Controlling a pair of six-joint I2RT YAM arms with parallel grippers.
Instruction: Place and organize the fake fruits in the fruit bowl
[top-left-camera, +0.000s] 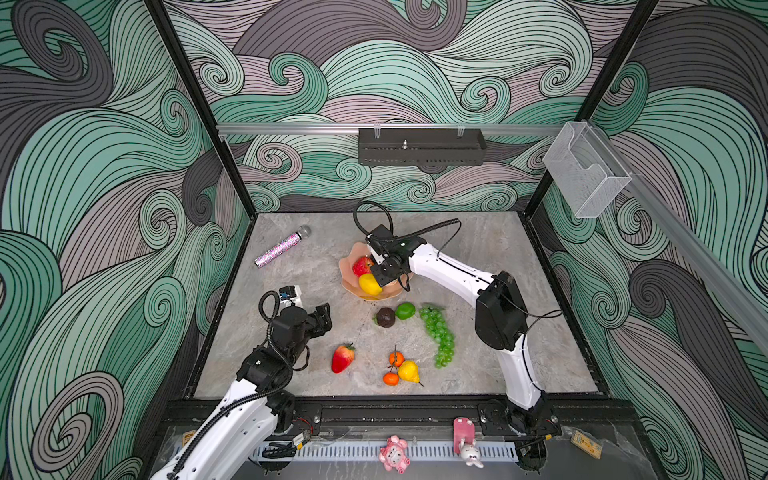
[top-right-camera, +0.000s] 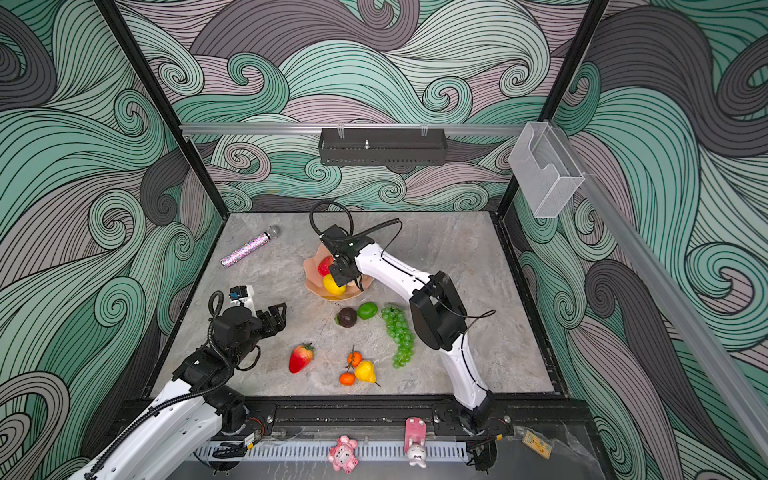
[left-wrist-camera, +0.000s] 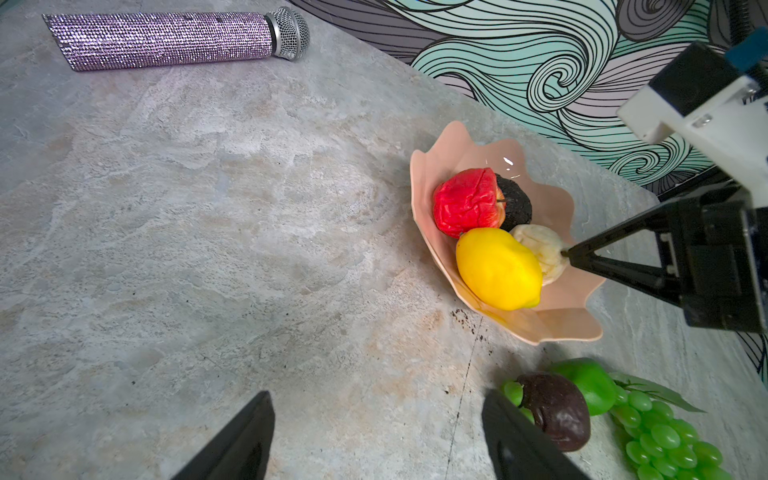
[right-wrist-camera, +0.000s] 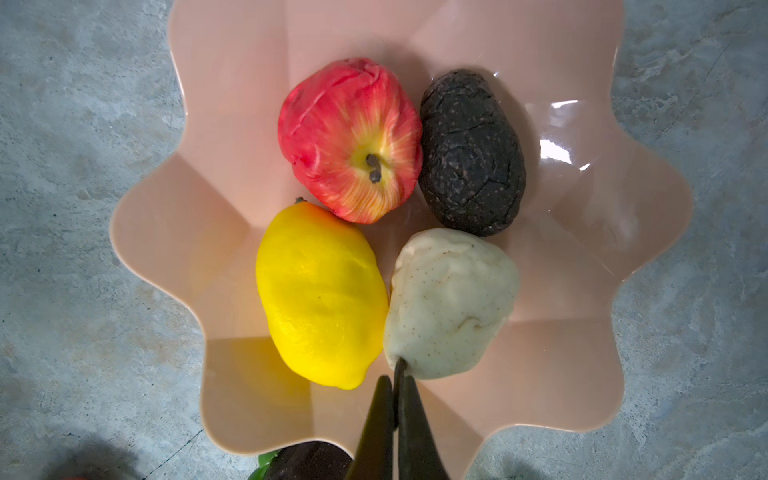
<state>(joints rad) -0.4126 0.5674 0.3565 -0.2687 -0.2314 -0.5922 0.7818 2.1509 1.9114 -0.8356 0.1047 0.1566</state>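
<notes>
Grey stone tabletop (top-left-camera: 519, 249). My right gripper (right-wrist-camera: 397, 376) pinches stem of cream pear (right-wrist-camera: 453, 299) inside fruit bowl (right-wrist-camera: 232, 104), lemon (right-wrist-camera: 320, 299) just beside. My left gripper (left-wrist-camera: 376, 415) gapes empty near loose mangosteen (left-wrist-camera: 557, 409).

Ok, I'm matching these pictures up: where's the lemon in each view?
Top view: lemon near the middle, at the bowl's near edge.
Top view: lemon same spot, slightly further left.
Left wrist: lemon in front of the cream pear.
Right wrist: lemon beside the cream pear.
Shared landmark: the red apple next to it.
</notes>
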